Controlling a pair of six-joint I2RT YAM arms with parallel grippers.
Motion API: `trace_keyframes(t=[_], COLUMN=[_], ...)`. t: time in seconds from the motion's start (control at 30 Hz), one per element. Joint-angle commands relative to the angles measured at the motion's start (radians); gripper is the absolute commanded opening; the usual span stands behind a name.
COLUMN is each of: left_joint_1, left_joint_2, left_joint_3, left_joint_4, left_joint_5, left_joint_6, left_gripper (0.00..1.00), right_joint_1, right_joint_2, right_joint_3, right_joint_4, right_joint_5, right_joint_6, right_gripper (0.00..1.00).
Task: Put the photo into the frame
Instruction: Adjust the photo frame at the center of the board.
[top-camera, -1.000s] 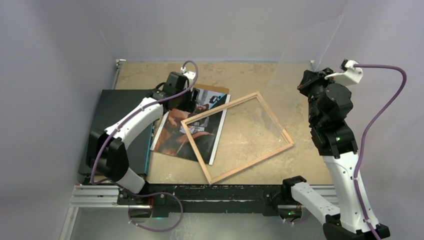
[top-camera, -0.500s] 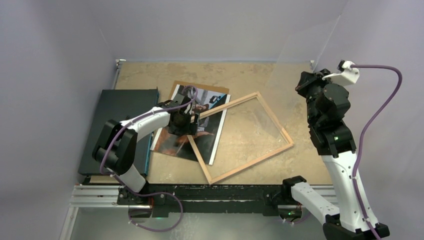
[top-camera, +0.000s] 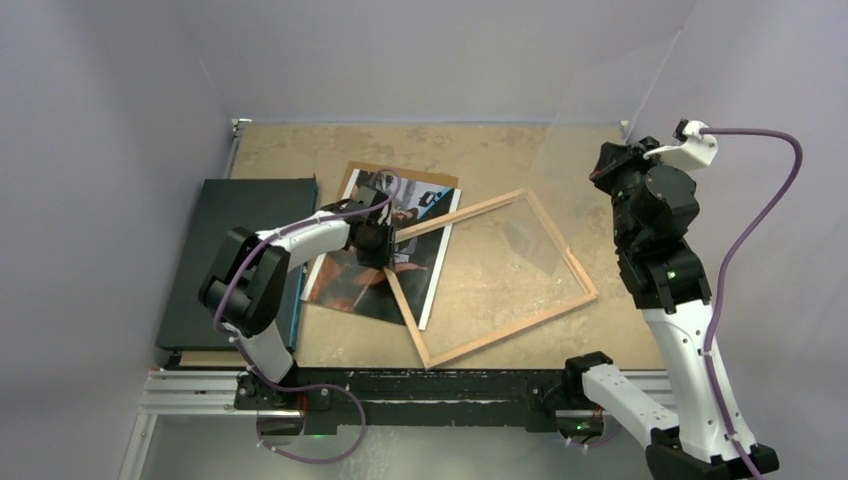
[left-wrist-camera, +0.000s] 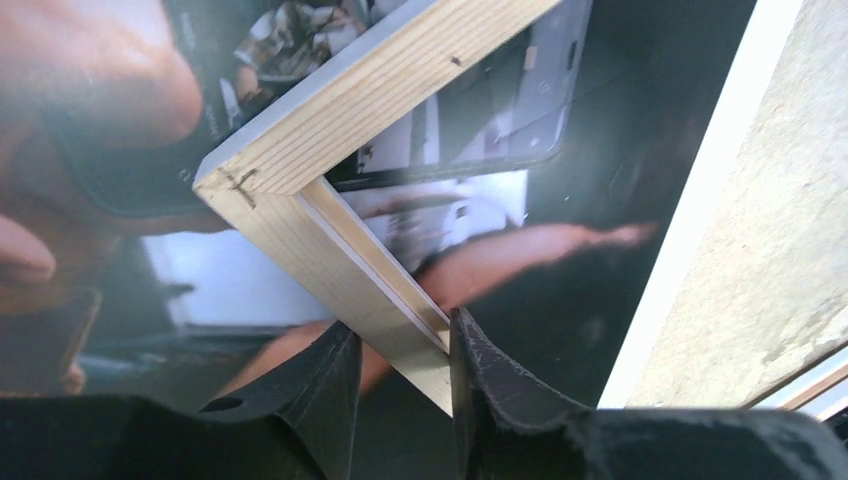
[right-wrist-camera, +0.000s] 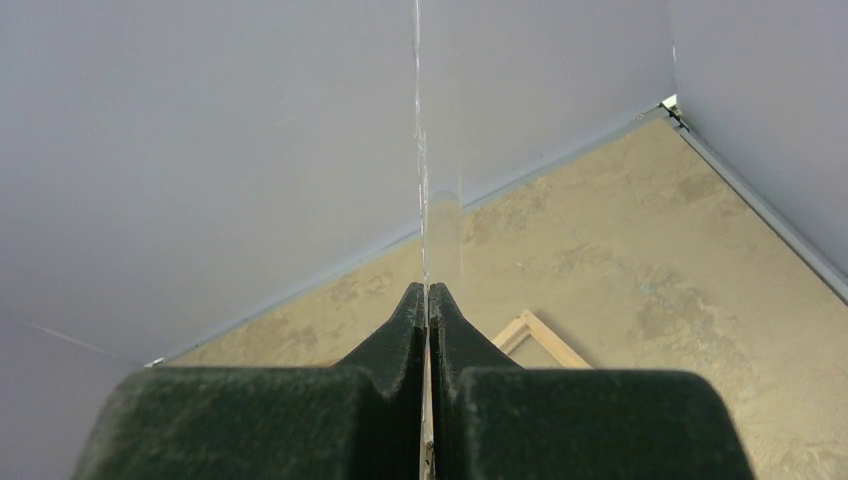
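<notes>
Grip check: left gripper pinches light, stiff frame rail near corner; right gripper clamps fragile clear pane.

L arm stretched fwd & low, L gripper jaws nipped partway in; R arm upright, R gripper clamped tight.

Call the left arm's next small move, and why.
Probably drag the frame toward the robot's right, off the photo. The left gripper is clamped on the frame's wood rail near a corner, and that corner lies on top of the photo, so the photo likely needs uncovering first.
</notes>
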Motion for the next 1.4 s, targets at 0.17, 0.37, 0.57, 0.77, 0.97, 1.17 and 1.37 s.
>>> trace_keyframes(t=[0.17,0.37,0.57,0.77,0.97,1.17,1.37], left_joint_1=[-0.053,-0.089,-0.112,-0.106,-0.073,-0.034,-0.031], left_joint_2=[0.005,0.01,0.039,0.024,0.062,0.151,0.317], left_joint_3=[0.153,0.325,0.481,0.586,0.674,0.752,0.87], left_joint_4=[0.005,-0.019,-0.028,0.04,0.052,0.048,0.02], left_joint_5=[0.032,0.013,-0.022,-0.185,-0.251,-0.215,-0.251], left_joint_6=[0.032,0.064,0.114,0.228,0.354,0.435,0.568], left_gripper=[0.1,0.03,0.0,0.0,0.0,0.0,0.0], right_joint_1=[-0.003,-0.004,-0.003,-0.003,-0.004,-0.003,-0.003], right_joint_2=[0.006,0.016,0.0,-0.033,-0.036,-0.039,-0.044], right_joint_3=[0.046,0.081,0.091,0.068,0.066,0.063,0.038], right_joint_4=[0.072,0.089,0.106,0.143,0.139,0.13,0.12], right_joint_5=[0.011,0.019,0.03,0.003,-0.039,-0.066,-0.08], right_joint_6=[-0.01,-0.032,-0.037,-0.028,0.0,0.023,0.045], right_gripper=[0.0,0.0,0.0,0.0,0.0,0.0,0.0])
